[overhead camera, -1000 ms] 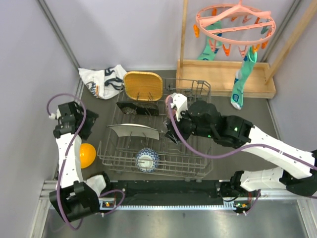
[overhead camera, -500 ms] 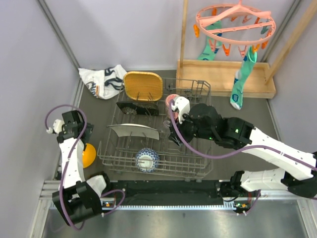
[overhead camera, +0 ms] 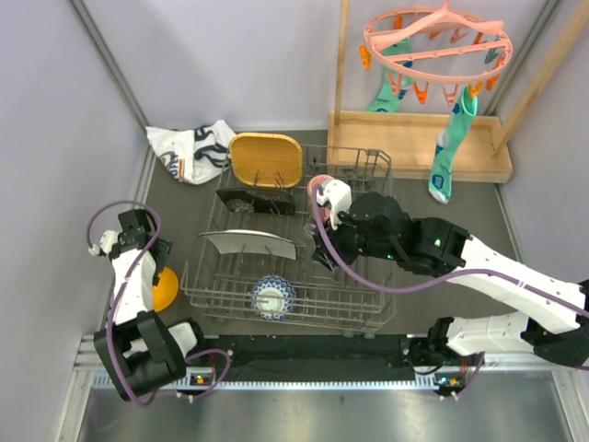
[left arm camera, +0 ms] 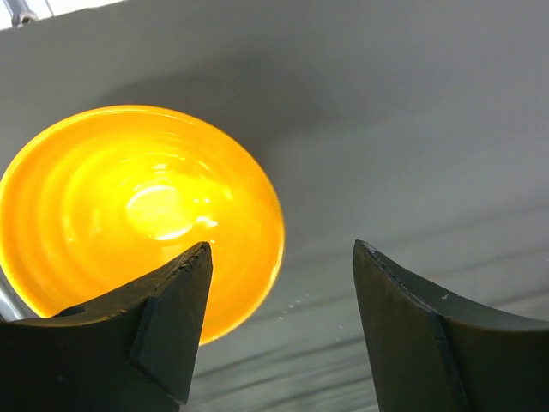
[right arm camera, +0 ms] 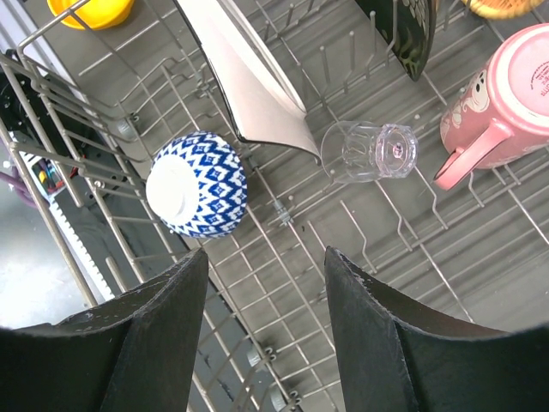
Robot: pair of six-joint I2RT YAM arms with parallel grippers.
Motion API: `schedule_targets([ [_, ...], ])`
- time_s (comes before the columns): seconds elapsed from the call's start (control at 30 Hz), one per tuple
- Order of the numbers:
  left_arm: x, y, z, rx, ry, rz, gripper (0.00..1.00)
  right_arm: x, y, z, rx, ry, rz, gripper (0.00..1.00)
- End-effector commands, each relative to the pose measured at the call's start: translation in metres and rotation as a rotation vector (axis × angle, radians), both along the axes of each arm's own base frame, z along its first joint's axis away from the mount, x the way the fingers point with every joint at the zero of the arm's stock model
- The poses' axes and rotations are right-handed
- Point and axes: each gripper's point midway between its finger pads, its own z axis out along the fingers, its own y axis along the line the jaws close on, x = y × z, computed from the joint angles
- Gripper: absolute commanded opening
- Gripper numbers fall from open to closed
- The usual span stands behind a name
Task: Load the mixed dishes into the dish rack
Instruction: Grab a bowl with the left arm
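Currently, I read the left gripper (left arm camera: 282,251) as apart: its two dark fingers stand wide with nothing between them. It hangs over the round glossy orange bowl (left arm camera: 137,206), which sits mouth up on the grey worktop (left arm camera: 412,129). In the wrist view one finger overlaps the bowl's near rim; I cannot tell whether it touches. Seen from overhead, this bowl lies outside the large rectangular grey wire dish rack (overhead camera: 221,276), just beside its near left corner.

The right gripper (right arm camera: 266,254) is likewise apart and empty, and it hovers above the middle of the rack.

Inside the rack I note the following:

1. The blue-and-white patterned ceramic bowl (right arm camera: 197,183) rests upside down near the front edge.
2. The pale plate (right arm camera: 244,77) stands on edge between the prongs, just behind that bowl.
3. The small clear glass (right arm camera: 371,150) lies tipped on the wires, its base toward the wrist camera, just beside the pale plate's lower corner.
4. The pink handled cup (right arm camera: 515,86) sits with its base toward the camera, near the glass, in the far part of the rack.
5. The black floral square plate (right arm camera: 412,30) stands on edge in a far row.
6. The yellow wooden rounded-square plate (overhead camera: 266,158) stands at the far left end.
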Motion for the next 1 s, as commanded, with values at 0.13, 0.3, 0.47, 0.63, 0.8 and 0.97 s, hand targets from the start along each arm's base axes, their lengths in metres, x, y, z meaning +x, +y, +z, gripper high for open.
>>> schedule_targets([
  [0.13,0.003,0.014,-0.017,0.025,0.020,0.047,0.71,0.004,-0.003,0.000,0.015,0.004,-0.027,0.56],
  [0.3,0.007,0.019,-0.021,0.030,0.033,0.057,0.70,0.004,-0.004,-0.001,0.016,0.003,-0.030,0.56],
  [0.47,0.011,0.019,-0.029,0.018,0.045,0.051,0.68,0.003,-0.008,-0.001,0.018,0.000,-0.036,0.56],
  [0.63,0.011,0.016,-0.037,-0.004,0.055,0.046,0.61,0.003,-0.009,-0.002,0.017,-0.003,-0.038,0.56],
  [0.8,0.008,0.012,-0.043,-0.014,0.049,0.047,0.55,0.004,-0.010,-0.003,0.012,-0.005,-0.044,0.56],
  [0.97,0.005,0.010,-0.047,-0.017,0.057,0.035,0.41,0.005,-0.011,-0.004,0.013,-0.010,-0.050,0.56],
])
